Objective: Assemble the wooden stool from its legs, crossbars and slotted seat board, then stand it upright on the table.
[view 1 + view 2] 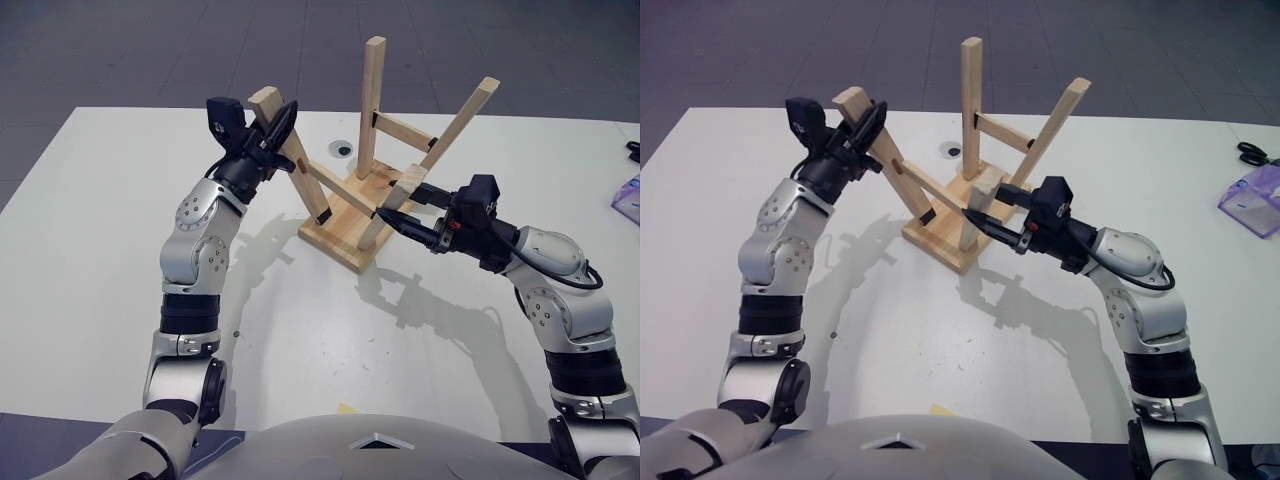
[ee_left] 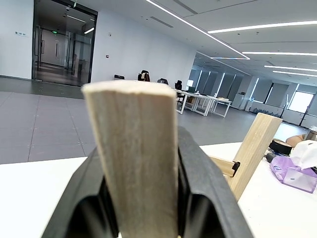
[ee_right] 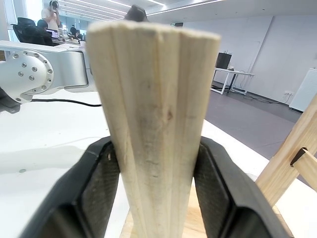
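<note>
Left eye view: on the worktop (image 1: 120,300), the stool (image 1: 365,160) stands inverted between both end effectors, seat board (image 1: 335,240) below them. Left end effector (image 1: 283,125) is clamped on a leg (image 1: 312,192) near its top, and right end effector (image 1: 400,207) is clamped on the nearest leg (image 1: 408,182). The left leg is still being fitted, so the next move is likely pressing it into place.

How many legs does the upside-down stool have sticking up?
4. The left leg is in the left gripper, the back leg stands nearly upright, the right leg leans outward, and the near leg is in the right gripper.
</note>
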`<state>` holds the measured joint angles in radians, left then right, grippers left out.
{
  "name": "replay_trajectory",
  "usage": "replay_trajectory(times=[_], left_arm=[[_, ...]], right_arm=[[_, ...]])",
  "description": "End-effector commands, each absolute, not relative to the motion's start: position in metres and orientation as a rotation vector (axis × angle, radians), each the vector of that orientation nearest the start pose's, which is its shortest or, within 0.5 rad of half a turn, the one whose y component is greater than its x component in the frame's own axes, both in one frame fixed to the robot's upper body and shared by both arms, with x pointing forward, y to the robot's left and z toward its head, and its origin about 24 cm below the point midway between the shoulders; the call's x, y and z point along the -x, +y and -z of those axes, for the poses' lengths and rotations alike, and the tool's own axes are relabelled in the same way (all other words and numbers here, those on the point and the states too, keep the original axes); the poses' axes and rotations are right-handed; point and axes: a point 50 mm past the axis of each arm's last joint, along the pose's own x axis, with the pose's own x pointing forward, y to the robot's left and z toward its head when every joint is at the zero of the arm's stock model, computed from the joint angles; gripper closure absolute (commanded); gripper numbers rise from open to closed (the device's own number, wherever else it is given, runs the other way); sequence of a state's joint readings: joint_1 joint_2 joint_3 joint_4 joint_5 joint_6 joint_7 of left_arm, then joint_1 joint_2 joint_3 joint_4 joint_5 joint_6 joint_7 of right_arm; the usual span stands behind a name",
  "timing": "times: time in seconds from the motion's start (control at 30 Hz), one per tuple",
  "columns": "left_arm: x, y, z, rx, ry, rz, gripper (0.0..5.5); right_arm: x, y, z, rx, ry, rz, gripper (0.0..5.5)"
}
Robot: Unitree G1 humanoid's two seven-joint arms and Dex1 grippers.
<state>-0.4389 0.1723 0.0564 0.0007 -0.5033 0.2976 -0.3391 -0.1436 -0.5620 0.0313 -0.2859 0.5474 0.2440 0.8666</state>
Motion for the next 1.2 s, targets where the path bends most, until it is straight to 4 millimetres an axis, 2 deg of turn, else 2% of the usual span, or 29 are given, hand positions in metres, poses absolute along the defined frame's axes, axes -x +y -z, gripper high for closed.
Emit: replay_trajectory(times=[0.03,0.3,0.5,0.63,0.83,1.0,1.1,1.2], left_arm=[[-0.318,0.15,-0.108,0.201,0.027,0.395,4.46],[-0.319,0.134,-0.115,0.171,0.012,0.451,4.46],[-0.317,0.132,-0.112,0.158,0.023,0.462,4.46],[-0.316,0.129,-0.11,0.155,0.027,0.47,4.46],[-0.312,0.124,-0.108,0.121,0.036,0.491,4.46],[-0.309,0.117,-0.111,0.027,0.013,0.533,4.46],[-0.311,0.118,-0.121,0.185,0.0,0.492,4.45],[-0.315,0.13,-0.118,0.244,0.024,0.428,4.46]], right_arm=[[-0.239,-0.165,-0.109,0.067,0.055,-1.087,3.38],[-0.24,-0.159,-0.111,0.072,0.057,-1.097,3.38],[-0.248,-0.159,-0.088,0.245,0.24,-1.033,3.39],[-0.247,-0.158,-0.087,0.284,0.298,-1.053,3.39],[-0.257,-0.148,-0.114,0.252,0.262,-1.016,3.39],[-0.258,-0.137,-0.141,0.184,0.232,-1.026,3.43],[-0.258,-0.136,-0.15,0.159,0.237,-1.033,3.45],[-0.26,-0.143,-0.144,0.17,0.269,-1.0,3.45]])
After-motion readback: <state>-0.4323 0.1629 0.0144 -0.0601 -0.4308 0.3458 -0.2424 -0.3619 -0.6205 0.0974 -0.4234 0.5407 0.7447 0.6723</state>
